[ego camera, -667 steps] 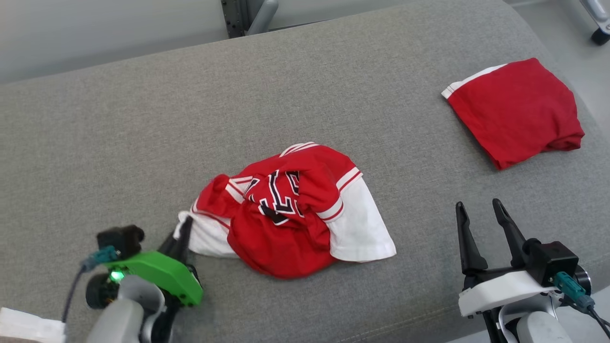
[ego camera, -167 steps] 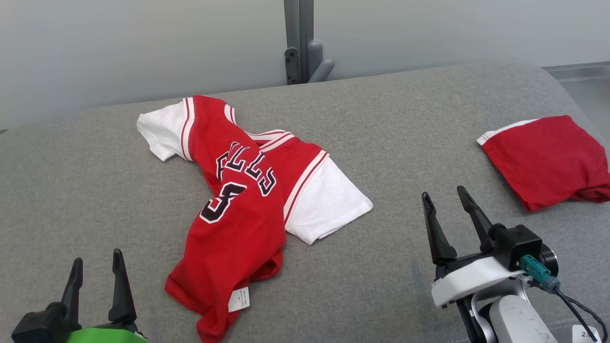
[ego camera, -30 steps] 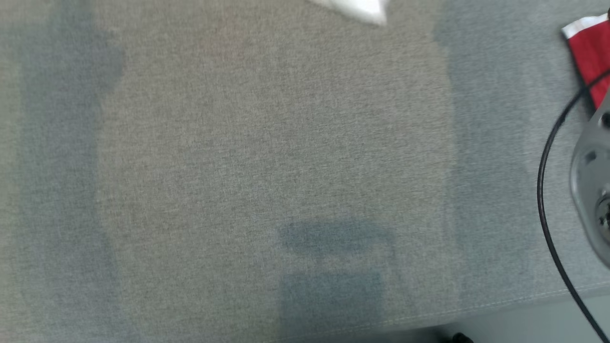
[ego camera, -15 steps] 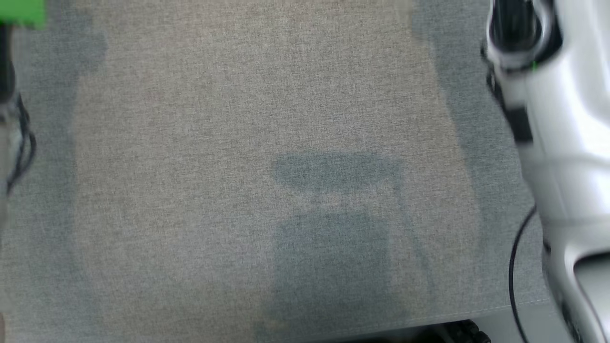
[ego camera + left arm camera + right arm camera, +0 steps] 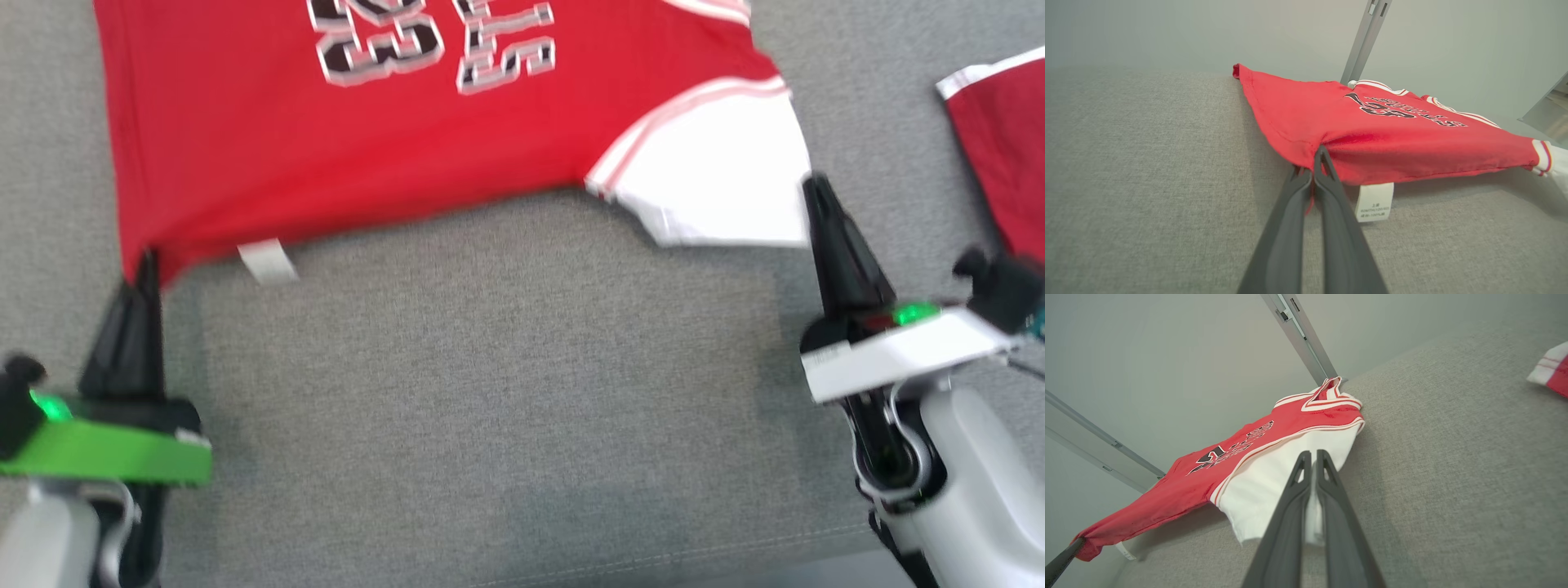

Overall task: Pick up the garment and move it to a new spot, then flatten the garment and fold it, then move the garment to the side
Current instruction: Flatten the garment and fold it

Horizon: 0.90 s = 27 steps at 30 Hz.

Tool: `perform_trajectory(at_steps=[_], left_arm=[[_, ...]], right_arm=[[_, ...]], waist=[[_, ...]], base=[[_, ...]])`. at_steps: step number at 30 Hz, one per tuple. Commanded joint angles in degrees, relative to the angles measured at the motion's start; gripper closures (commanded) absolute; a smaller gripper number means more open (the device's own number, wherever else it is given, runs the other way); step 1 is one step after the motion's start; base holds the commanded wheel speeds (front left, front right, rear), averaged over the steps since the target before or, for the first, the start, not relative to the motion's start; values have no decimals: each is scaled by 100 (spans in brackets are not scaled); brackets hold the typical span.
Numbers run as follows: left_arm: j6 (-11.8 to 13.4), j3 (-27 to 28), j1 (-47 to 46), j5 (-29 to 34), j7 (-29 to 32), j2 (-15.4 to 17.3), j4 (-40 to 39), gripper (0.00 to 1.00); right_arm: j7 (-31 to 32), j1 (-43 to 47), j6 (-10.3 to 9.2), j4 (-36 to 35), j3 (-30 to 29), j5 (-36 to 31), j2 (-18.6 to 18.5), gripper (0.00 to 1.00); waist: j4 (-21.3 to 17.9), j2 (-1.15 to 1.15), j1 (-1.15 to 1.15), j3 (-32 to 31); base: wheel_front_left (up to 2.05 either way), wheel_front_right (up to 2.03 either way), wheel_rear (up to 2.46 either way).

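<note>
Jaws clamp the jersey (image 5: 408, 139) at both ends, the left gripper (image 5: 147, 265) on its hem corner, the right gripper (image 5: 812, 188) on the white sleeve (image 5: 718, 180); light and limp, it sags over the grey cushion (image 5: 506, 392), so edges seem the surest holds.

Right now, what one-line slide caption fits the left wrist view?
Left gripper shut on a hem corner of the red jersey, raised above the grey cushion, white care tag dangling.
</note>
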Motion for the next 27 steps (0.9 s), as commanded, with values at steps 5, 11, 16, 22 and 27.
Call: perform_trajectory(at_steps=[5,11,16,22,27], left_arm=[[370,-179,1528,97,0,-122,-513,100],[693,-453,2835,-49,105,-399,-1209,100],[832,-562,3212,-203,270,-494,-1621,100],[985,-537,2875,-277,808,-313,-1899,100],[1103,-340,2523,-497,1274,-109,-2147,100]], right_arm=[[46,1335,0,-251,-317,78,-8,100],[105,2658,0,-664,-699,157,148,100],[189,3067,0,-983,-935,104,295,100],[414,2377,0,-983,-944,14,469,100],[645,1534,0,-714,-867,-106,464,100]], waist=[[-182,28,0,-1218],[-237,28,0,-1323],[-198,28,0,-1178],[-198,28,0,-1055],[-163,28,0,-997]], base=[[0,0,0],[0,0,0],[0,0,0],[0,0,0],[0,0,0]])
